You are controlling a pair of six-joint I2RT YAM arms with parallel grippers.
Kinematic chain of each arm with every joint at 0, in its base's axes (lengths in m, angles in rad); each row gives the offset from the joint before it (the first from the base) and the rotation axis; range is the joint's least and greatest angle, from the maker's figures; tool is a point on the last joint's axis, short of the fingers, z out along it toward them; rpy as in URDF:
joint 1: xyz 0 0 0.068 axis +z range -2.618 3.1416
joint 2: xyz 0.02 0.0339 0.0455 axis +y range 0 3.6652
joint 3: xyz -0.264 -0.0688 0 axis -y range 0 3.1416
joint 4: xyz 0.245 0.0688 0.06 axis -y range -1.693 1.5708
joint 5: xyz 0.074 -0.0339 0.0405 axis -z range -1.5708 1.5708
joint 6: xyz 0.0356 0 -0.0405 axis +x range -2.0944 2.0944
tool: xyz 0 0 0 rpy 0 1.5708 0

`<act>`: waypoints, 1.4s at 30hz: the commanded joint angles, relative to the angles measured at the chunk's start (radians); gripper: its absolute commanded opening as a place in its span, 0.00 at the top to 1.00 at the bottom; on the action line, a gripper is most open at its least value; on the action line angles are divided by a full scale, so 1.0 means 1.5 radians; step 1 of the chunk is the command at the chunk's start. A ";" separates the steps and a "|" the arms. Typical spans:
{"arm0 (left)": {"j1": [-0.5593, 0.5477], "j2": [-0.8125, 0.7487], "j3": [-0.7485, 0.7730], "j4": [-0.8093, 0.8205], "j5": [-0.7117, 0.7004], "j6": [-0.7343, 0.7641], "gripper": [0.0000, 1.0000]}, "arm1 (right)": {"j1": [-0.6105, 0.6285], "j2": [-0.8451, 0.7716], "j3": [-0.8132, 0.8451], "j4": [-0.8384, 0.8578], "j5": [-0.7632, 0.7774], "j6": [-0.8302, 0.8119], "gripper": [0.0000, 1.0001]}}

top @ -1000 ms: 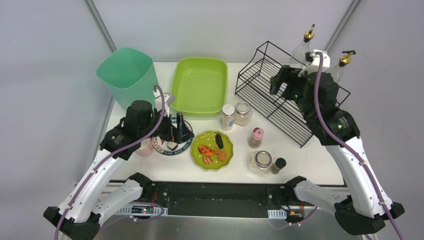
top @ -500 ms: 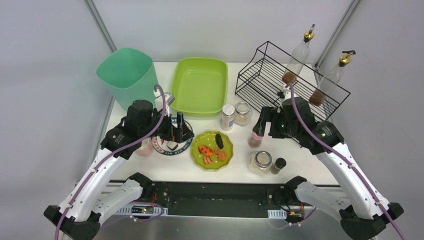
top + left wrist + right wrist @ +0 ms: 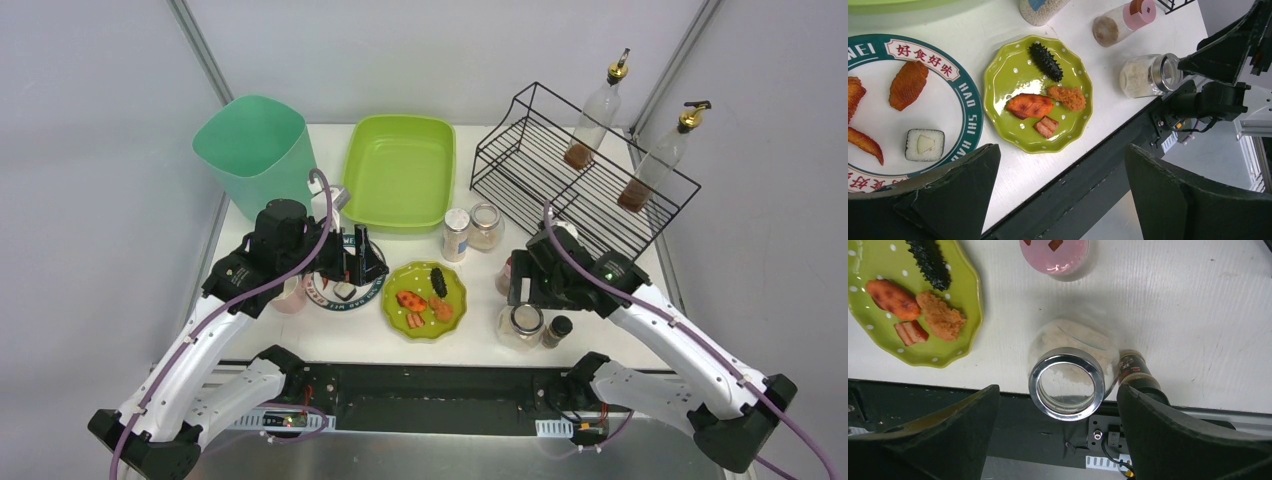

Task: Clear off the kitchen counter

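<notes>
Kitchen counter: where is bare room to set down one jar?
The kitchen counter is bare right of the pink-lidded jar, behind the small dark bottle, toward the wire rack. Jars crowd the space beside the green plate.

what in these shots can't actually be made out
1. The pink-lidded jar: cut off by the top edge in the right wrist view, mostly behind the right gripper in the top view.
2. The printed plate: cut by the left edge in the left wrist view, largely under the left gripper from above.
3. The small dark bottle: label blurred, partly behind the glass jar.
4. The pink item: mostly under the left arm, unidentifiable.
</notes>
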 commanded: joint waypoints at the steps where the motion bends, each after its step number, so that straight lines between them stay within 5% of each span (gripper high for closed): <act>1: 0.008 0.001 0.002 0.005 0.005 0.014 0.00 | 0.026 0.011 -0.011 -0.007 0.031 0.038 0.09; 25: 0.007 0.001 0.002 0.004 0.009 0.013 0.00 | 0.065 0.054 -0.079 0.023 -0.015 0.051 0.11; 35: 0.008 0.002 0.001 0.005 0.007 0.013 0.00 | 0.080 0.065 -0.078 0.018 0.009 0.057 0.22; 42: 0.007 0.003 0.001 0.005 0.007 0.013 0.00 | 0.097 0.088 -0.069 0.007 0.033 0.068 0.42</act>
